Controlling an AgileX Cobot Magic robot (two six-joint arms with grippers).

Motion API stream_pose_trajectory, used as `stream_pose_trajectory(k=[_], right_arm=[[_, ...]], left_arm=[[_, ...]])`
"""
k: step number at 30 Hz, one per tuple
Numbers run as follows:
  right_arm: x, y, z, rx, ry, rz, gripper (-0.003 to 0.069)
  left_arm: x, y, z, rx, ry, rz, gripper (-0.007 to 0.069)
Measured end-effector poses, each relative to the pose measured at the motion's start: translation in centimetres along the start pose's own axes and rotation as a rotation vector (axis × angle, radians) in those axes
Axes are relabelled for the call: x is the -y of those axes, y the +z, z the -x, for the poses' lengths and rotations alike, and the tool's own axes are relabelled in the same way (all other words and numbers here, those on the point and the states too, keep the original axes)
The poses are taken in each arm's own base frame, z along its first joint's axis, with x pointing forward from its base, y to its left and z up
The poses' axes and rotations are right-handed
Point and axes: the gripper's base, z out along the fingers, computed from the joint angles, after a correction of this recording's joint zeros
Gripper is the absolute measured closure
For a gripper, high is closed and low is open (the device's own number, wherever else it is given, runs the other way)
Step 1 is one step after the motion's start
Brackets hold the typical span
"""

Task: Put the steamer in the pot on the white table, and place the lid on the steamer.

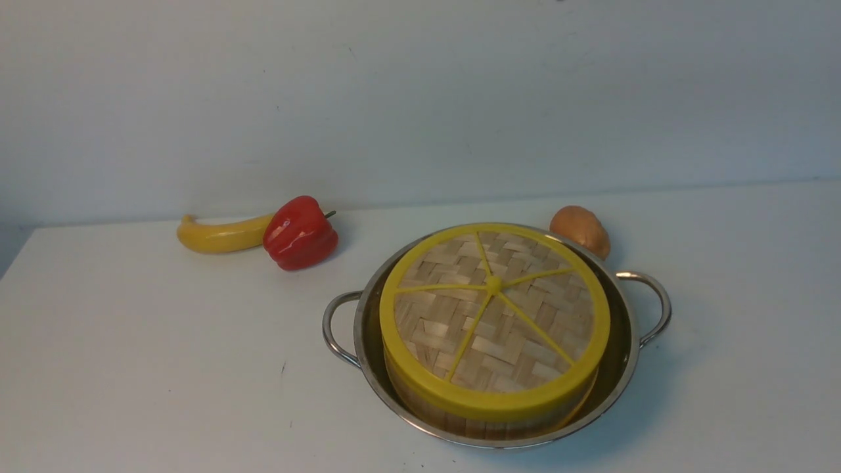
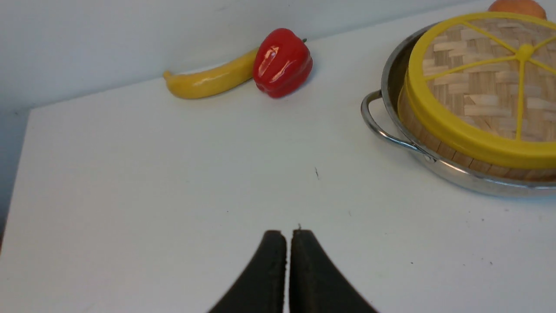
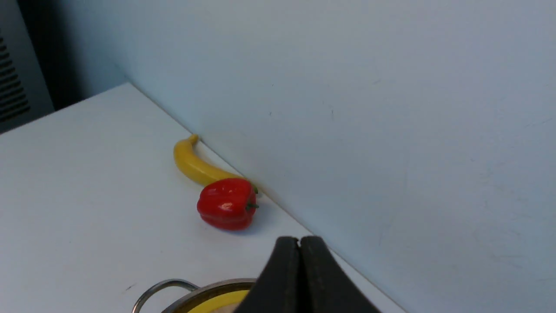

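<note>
On the white table (image 1: 131, 368), near the front at about 5 o'clock, sits the pot (image 1: 624, 368). The steamer (image 1: 420, 404) is inside it, and the lid (image 1: 494, 320) lies on top. Neither hand holds anything: the left gripper (image 2: 288, 237) and the right gripper (image 3: 299, 243) are each pressed together. Farther back, at 11 o'clock, a banana (image 1: 217, 235) touches a red pepper (image 1: 299, 233). A brown onion (image 1: 579, 228) sits at 1 o'clock, just behind the pot.

No readable text, labels, brands or numbers in any view. Nothing printed on the lid (image 1: 494, 312), the pot (image 1: 627, 355), the white table (image 1: 144, 348), the wall, the banana (image 1: 220, 235) or the red pepper (image 1: 299, 232).
</note>
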Motion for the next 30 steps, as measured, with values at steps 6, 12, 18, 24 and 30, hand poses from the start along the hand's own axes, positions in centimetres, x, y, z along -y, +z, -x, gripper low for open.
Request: stream_pose_trajectory(k=[6, 12, 18, 24, 30], right_arm=[[-0.3, -6.5, -3.8, 0.095, -0.019, -0.088, 0.0662], [-0.8, -10.0, -10.9, 0.153, 0.026, -0.202, 0.0662], [-1.3, -10.3, -17.0, 0.099, 0.097, -0.26, 0.0659], [-1.6, -9.9, -19.2, 0.058, 0.126, -0.262, 0.0658], [-1.9, -9.8, -19.6, 0.045, 0.213, -0.236, 0.0651]], left_arm=[[0.2, 1.0, -3.1, 0.093, 0.03, -0.008, 0.0615], [0.6, 1.6, -6.0, 0.326, -0.098, -0.04, 0.0615], [0.4, 2.2, -6.6, 0.467, -0.166, -0.029, 0.0615], [0.4, 2.2, -6.5, 0.479, -0.207, -0.03, 0.0615], [0.4, 2.2, -6.5, 0.48, -0.216, -0.032, 0.0603]])
